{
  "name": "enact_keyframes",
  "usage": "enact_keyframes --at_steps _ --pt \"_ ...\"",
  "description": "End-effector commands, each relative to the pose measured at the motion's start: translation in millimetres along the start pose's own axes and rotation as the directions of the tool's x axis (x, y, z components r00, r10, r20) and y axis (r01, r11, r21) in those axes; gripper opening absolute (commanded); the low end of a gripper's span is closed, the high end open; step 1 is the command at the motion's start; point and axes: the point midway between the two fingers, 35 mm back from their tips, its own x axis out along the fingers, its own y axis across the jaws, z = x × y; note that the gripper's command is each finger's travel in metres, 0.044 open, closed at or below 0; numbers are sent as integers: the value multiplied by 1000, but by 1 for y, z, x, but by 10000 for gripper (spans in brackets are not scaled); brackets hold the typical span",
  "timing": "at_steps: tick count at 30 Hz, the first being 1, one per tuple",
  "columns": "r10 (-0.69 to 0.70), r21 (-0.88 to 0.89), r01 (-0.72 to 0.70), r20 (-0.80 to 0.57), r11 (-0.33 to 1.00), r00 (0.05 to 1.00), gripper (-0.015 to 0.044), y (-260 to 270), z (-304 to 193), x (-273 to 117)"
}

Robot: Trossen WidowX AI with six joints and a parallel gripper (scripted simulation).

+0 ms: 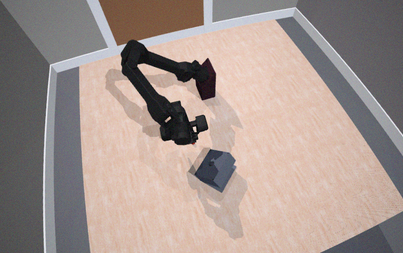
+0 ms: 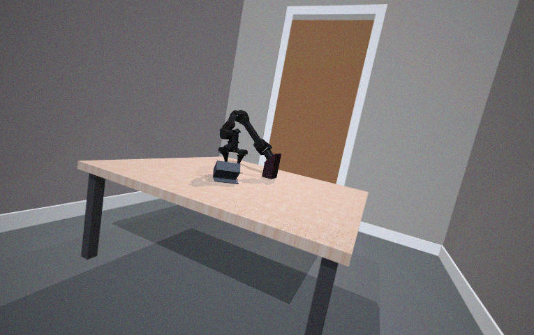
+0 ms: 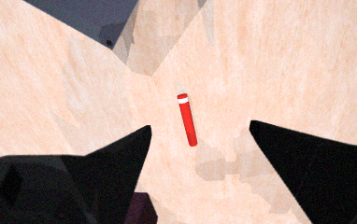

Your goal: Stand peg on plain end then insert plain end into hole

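The red peg lies on its side on the table, its white-banded end towards the sloped panel in the wrist view. In the top view only a red bit of the peg shows under the hand. My gripper is wide open, pointing down above the peg, with nothing between its fingers. In the wrist view the peg shows between the two fingertips. The fingers are hidden in the top view. The blue-grey sloped panel stands beside the peg, with one dark hole in its face.
The dark maroon block at the arm's base stands on the table. Arm shadows fall across the table and part of the panel. The panel is close to the hand in the top view.
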Motion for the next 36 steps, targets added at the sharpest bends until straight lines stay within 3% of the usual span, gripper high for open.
enact_keyframes --at_steps 1,10,36 --pt "-68 -120 70 22 990 997 440 18 0 -9" --pt "-92 -161 97 37 982 995 440 24 1 -12" --pt "-88 -161 93 37 983 995 440 22 5 30"
